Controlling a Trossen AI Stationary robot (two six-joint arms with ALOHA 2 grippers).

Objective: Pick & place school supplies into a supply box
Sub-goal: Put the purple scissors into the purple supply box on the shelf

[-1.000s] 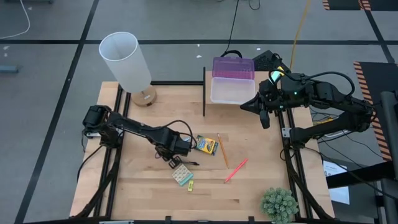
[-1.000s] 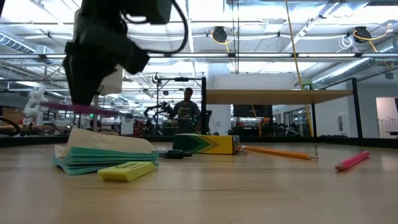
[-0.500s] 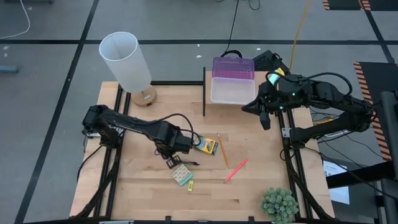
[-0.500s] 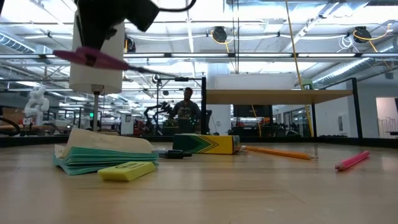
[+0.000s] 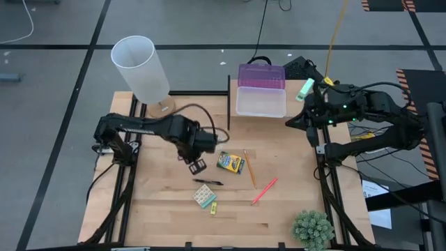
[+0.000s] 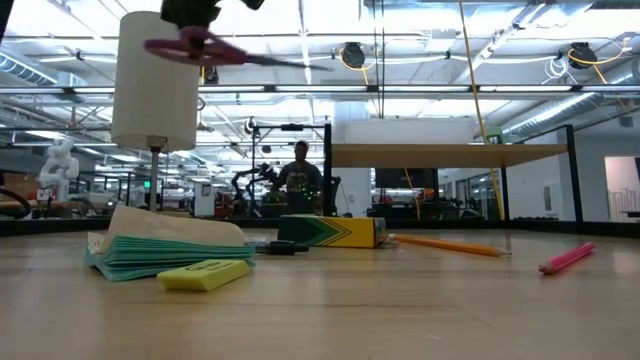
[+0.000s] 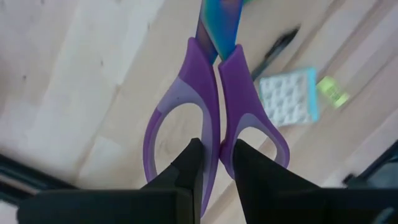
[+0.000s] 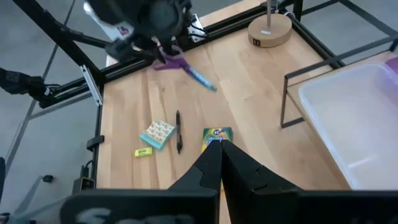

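From above, my left gripper (image 5: 196,164) clamps the scissors (image 5: 198,166) over the table (image 5: 293,209); the supply box (image 5: 260,101) lies ahead, rightward. Low view: the scissors ride well clear of the eraser block (image 6: 165,250) below. Right wrist: my right gripper (image 8: 219,146) is pinched empty beside the box. I should carry level, clearing its rim.

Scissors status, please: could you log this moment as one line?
left tool: shut on scissors, lifted | right tool: shut, beside supply box
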